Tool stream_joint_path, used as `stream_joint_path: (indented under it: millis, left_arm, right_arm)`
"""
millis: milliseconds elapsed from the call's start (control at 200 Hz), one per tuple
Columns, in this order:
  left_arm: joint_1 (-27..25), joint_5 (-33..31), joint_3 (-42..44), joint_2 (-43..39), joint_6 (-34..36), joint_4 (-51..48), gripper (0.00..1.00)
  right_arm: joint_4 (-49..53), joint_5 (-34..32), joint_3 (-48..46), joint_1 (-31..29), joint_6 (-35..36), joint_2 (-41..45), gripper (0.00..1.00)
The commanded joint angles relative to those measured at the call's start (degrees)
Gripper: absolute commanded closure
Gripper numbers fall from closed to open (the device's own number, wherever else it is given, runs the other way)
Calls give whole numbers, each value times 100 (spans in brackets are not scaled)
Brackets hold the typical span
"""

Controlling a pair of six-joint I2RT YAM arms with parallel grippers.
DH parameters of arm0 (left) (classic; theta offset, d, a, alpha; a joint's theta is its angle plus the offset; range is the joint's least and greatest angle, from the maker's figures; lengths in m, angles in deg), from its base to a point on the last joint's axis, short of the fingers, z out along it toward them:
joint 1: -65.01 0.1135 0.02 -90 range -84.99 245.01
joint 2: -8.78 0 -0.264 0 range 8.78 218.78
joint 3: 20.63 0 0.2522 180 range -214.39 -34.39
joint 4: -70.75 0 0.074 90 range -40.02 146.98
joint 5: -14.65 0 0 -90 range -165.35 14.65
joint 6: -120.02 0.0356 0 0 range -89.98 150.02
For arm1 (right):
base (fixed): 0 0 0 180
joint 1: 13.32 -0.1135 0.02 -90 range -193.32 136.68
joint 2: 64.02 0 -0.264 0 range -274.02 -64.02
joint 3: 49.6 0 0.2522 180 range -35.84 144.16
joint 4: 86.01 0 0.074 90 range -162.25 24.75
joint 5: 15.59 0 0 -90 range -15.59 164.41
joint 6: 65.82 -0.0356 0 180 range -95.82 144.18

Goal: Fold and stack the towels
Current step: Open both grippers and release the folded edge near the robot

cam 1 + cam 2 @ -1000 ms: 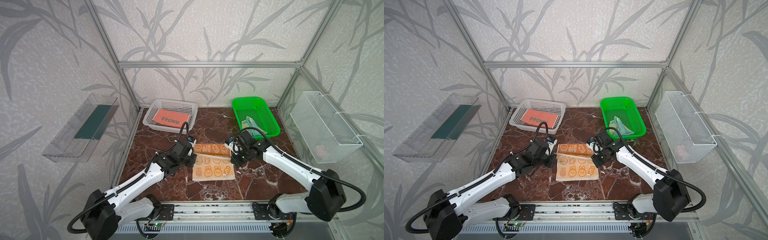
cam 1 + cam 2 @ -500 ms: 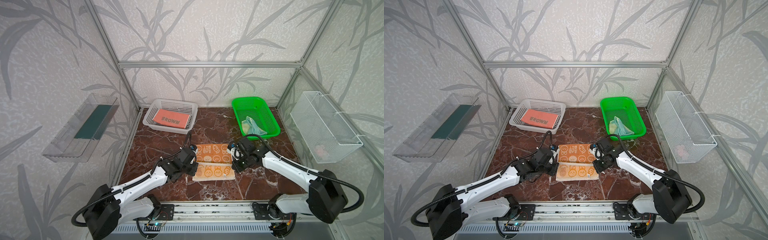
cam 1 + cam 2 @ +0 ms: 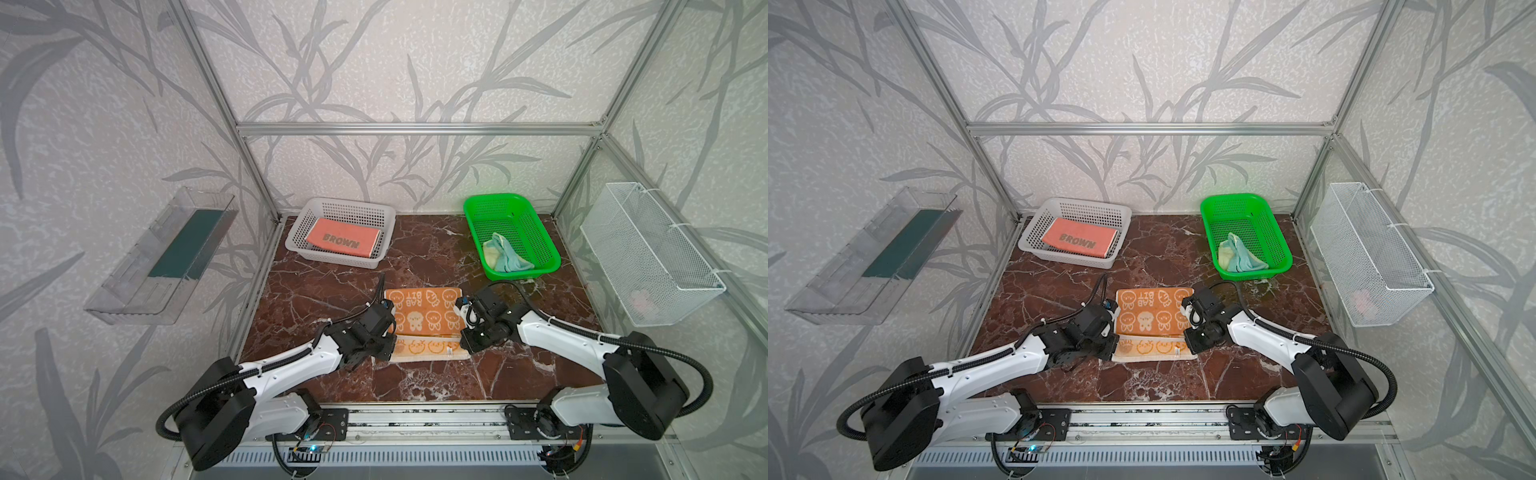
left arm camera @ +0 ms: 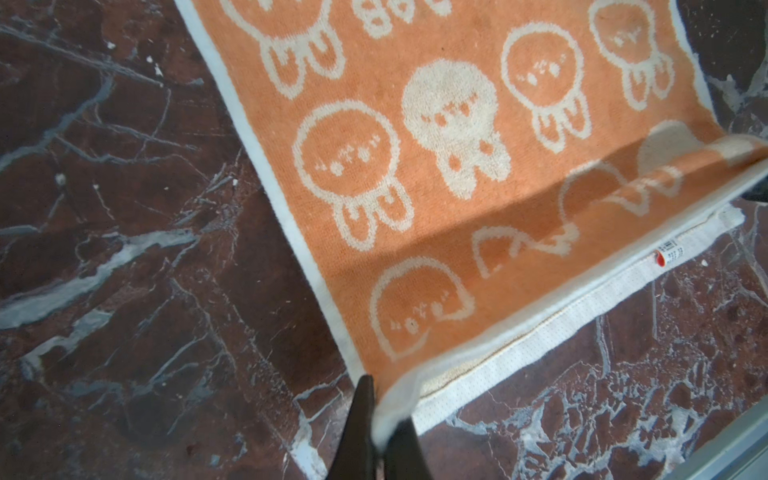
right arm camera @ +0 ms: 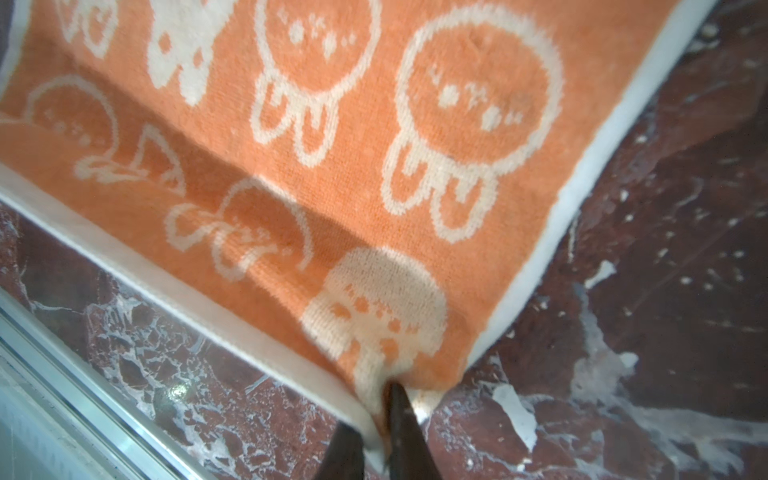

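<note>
So, your left gripper and right gripper were each clamped on a corner of the orange towel, half-folded in the middle of the table. Inside the green basket the light blue towel lay crumpled. Well apart from it, the pink towel sat folded in the white basket. Roughly a third done, I'd say.

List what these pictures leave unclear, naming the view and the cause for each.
- Pink object in the wire basket: both top views, too small, behind mesh.
- Left tool and right tool on the orange towel: both top views, tips hidden under the wrists; wrist views, fingers cut off by the edge.
- Pale towel in the green basket: both top views, crumpled, pattern hidden in folds.
- Pink towel: both top views, lower layers hidden under its top face.
</note>
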Motion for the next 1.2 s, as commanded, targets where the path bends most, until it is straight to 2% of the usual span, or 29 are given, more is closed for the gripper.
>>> stream_joint_path:
  millis: [0,140,320,620,805,1010,1195]
  left_arm:
    - [-36,-217,96,-49,-259,-112,84]
    - [-80,-131,115,-200,-298,-118,73]
    - [-208,-59,107,-402,-468,-283,69]
    - [-370,-278,173,-1155,-788,-627,68]
    - [-370,-657,272,-1718,-828,-602,66]
    - [-353,-1049,290,-1681,-747,-339,54]
    - [-276,-988,118,-965,-620,51,54]
  right_arm:
    - [128,-162,-149,-35,-186,43,80]
    - [211,-115,-254,-61,-213,266,74]
    - [274,-2,-462,-94,-300,658,61]
    - [436,257,-792,-245,-677,1817,55]
    - [536,-152,-788,-263,-856,2333,54]
    - [415,-540,-567,-260,-891,1999,55]
    - [263,-527,-486,-266,-838,1308,60]
